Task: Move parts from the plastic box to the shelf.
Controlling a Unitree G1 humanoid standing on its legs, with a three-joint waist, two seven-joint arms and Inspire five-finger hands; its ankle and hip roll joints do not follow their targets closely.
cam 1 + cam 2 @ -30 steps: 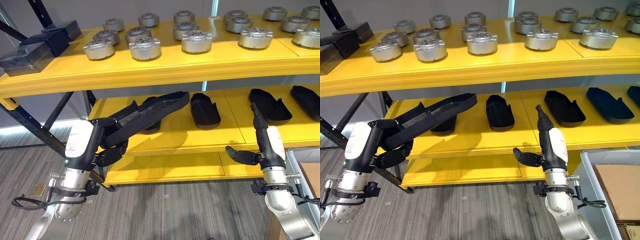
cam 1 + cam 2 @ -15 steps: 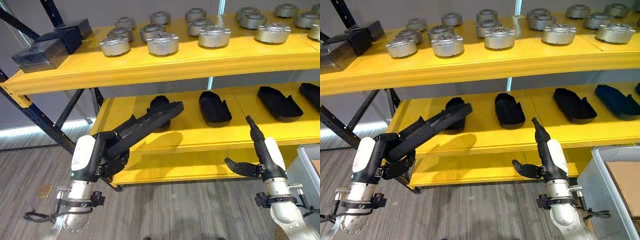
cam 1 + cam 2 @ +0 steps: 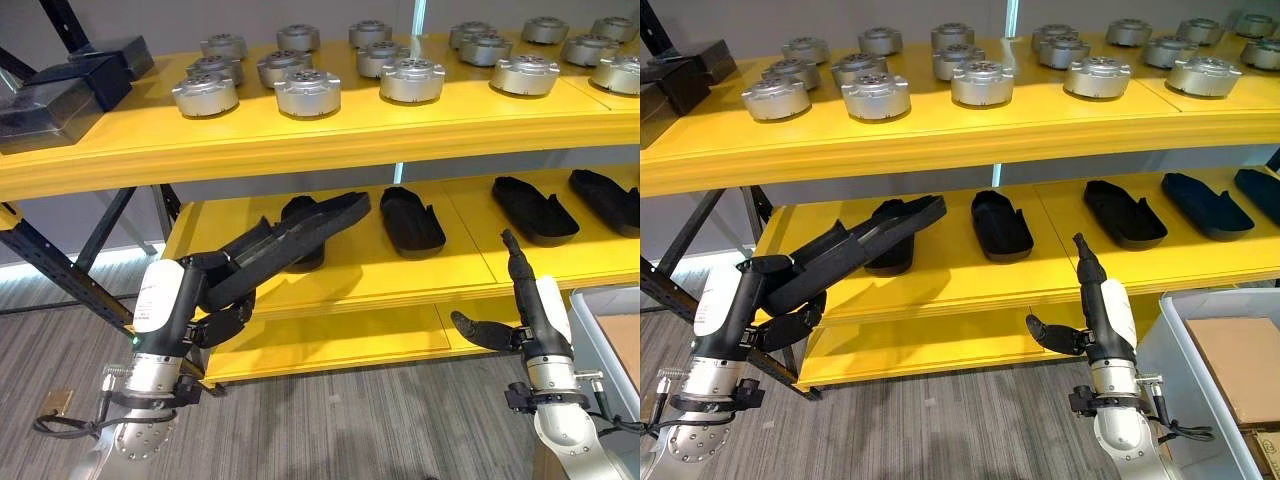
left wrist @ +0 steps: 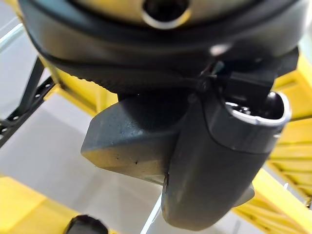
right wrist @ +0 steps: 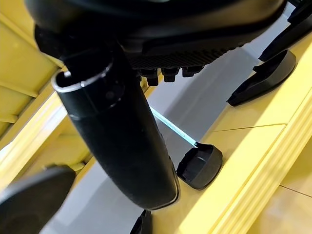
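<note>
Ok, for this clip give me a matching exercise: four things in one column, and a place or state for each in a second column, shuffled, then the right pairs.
Things:
1. silver round parts
2. long black part
3. right hand
4. grey plastic box

Places or states:
A. held in the left hand, its far end over the middle shelf
B. standing in rows on the top shelf
C. at the robot's lower right, beside the shelves
D. open, fingers straight, holding nothing

Pairs: 1-B, 2-A, 3-D, 4-C
</note>
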